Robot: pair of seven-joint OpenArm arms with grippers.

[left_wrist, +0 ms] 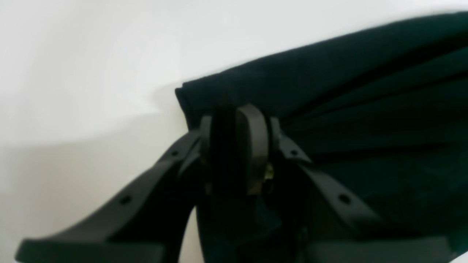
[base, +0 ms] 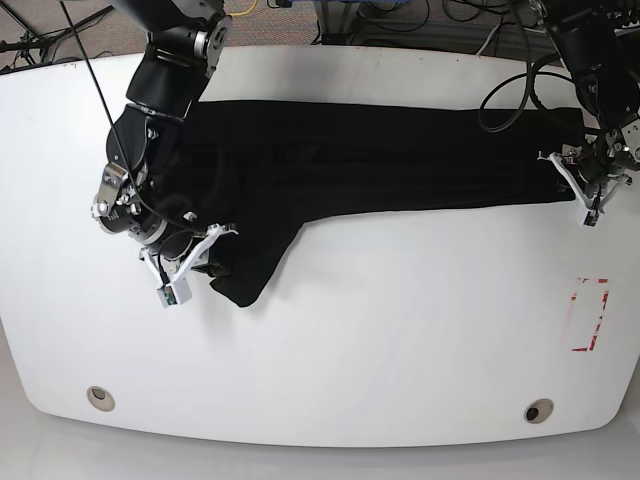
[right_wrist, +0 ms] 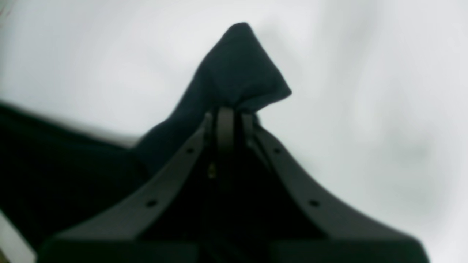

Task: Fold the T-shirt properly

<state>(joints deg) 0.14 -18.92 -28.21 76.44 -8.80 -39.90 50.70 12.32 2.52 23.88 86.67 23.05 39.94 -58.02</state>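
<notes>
The right gripper (right_wrist: 229,111) is clamped tight on a corner of the black T-shirt (base: 360,155), its two dark fingers (right_wrist: 225,126) pressed together with a peak of cloth standing up above the tips; seen from the base camera, this claw (base: 205,255) sits at the near left end of the garment, where a sleeve flap hangs down toward the table's front edge. At the far end, the left gripper (left_wrist: 237,120) pinches the shirt's folded edge, its pads (left_wrist: 252,142) closed on the cloth, which fans away from the grip in taut pleats; from the base camera this claw (base: 580,180) is at the right end of the shirt. Between the two, the T-shirt lies stretched as a long dark band across the back half of the white table (base: 400,320). A red-outlined rectangle (base: 588,315) marks the tabletop near the right edge, well apart from the cloth.
</notes>
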